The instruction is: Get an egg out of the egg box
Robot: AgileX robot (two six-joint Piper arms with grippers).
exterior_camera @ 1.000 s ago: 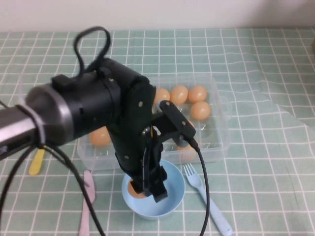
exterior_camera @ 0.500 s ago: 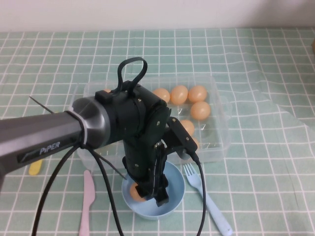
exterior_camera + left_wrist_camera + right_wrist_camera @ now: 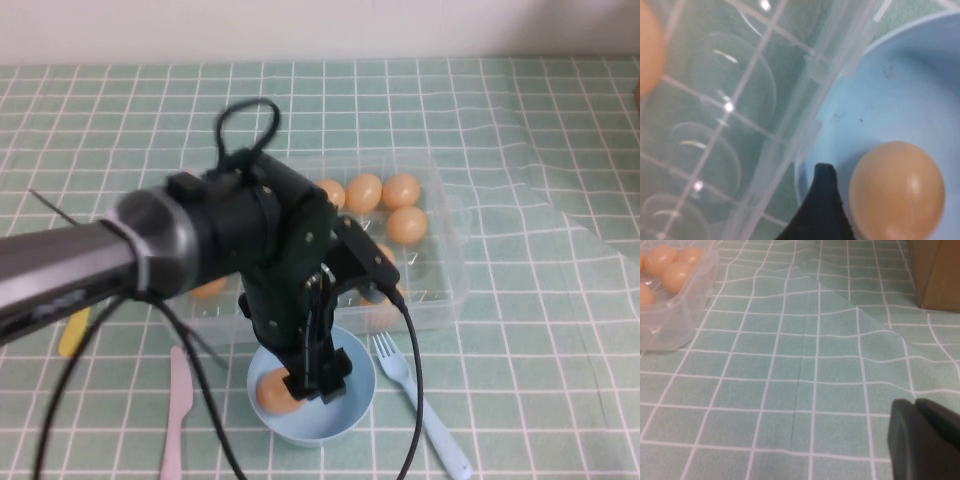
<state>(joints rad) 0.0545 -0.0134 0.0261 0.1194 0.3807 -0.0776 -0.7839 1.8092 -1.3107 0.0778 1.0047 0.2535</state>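
We see the bench point(image 3: 560, 120), covered in a soft green checked cloth, carrying the egg box point(image 3: 445, 290), a rigid clear plastic tray with moulded cups. At its 6 o'clock edge sits a smooth light-blue bowl point(image 3: 355, 400). The left gripper point(image 3: 315, 385) hangs inside the bowl, fingers point(image 3: 825, 200) spread, one touching the egg point(image 3: 275, 392), which rests free on the bowl floor. We judge this matte, rounded egg light, brittle and prone to roll; it is best held gently across its widest girth. The right gripper point(image 3: 922, 442) hovers over bare cloth, fingers pressed together.
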